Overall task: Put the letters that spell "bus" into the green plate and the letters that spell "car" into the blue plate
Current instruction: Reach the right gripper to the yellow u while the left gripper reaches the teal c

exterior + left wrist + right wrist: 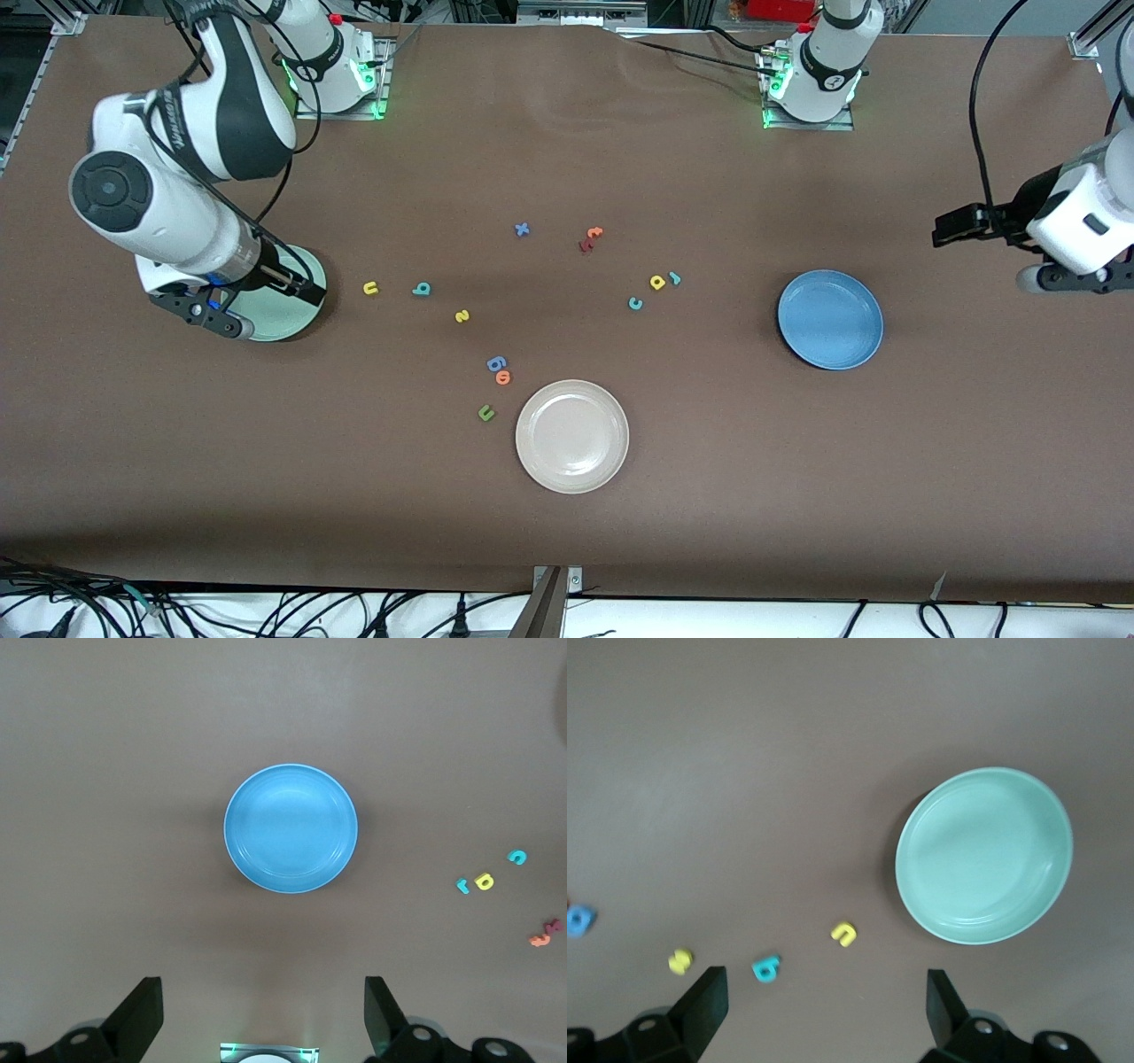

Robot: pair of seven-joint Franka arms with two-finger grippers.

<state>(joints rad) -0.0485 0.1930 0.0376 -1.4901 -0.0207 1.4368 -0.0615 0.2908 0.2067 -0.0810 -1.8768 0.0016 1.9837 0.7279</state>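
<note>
The green plate (297, 319) (983, 855) lies at the right arm's end of the table, partly hidden by my right gripper (213, 317) (827, 1001), which hangs open and empty over its edge. In a row toward the middle lie the yellow "u" (370, 288) (844, 933), teal "b" (422, 289) (766, 968) and yellow "s" (462, 316) (679, 961). The blue plate (830, 319) (291, 828) is empty. Beside it, toward the middle, sit the teal "c" (635, 303) (517, 857), yellow "a" (657, 283) (484, 881) and teal "r" (675, 278) (462, 886). My left gripper (1067, 279) (262, 1001) hangs open at the left arm's end.
A beige-white plate (571, 436) lies nearest the front camera. Close to it are a green "u" (485, 413), an orange letter (503, 377) and a blue "6"-like letter (496, 363). A blue "x" (522, 229) and orange and dark red letters (590, 239) lie toward the bases.
</note>
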